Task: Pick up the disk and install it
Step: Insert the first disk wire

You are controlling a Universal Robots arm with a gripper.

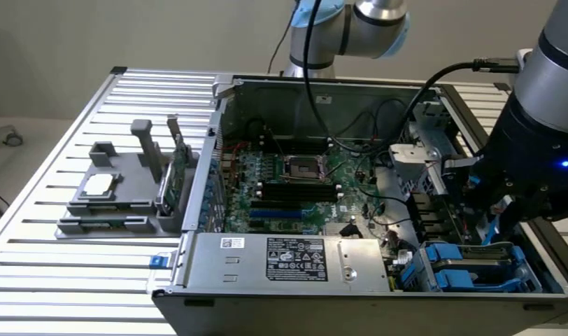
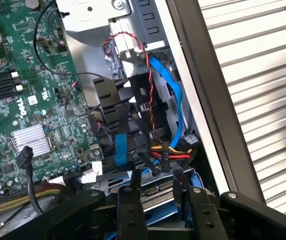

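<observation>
The disk (image 2: 157, 191) appears end-on in the wrist view as a silver-grey edge with bright blue frame parts beside it. It sits low in the drive bay at the case's corner. My gripper (image 2: 155, 176) has its two black fingers (image 2: 131, 200) close on either side of that edge, half open above it. In the exterior view my gripper (image 1: 491, 218) hangs over the drive bay (image 1: 476, 269) on the exterior view's right, where blue carriers show. Most of the disk's body is hidden by the gripper and the bay.
The open computer case (image 1: 294, 262) lies on a slatted metal table (image 1: 79, 280), with its motherboard (image 1: 294, 182) exposed. Blue, red and black cables (image 2: 175, 95) crowd the space beyond the bay. A grey fixture (image 1: 107, 206) on the exterior view's left holds a silver chip (image 1: 99, 184) and a green card (image 1: 177, 178).
</observation>
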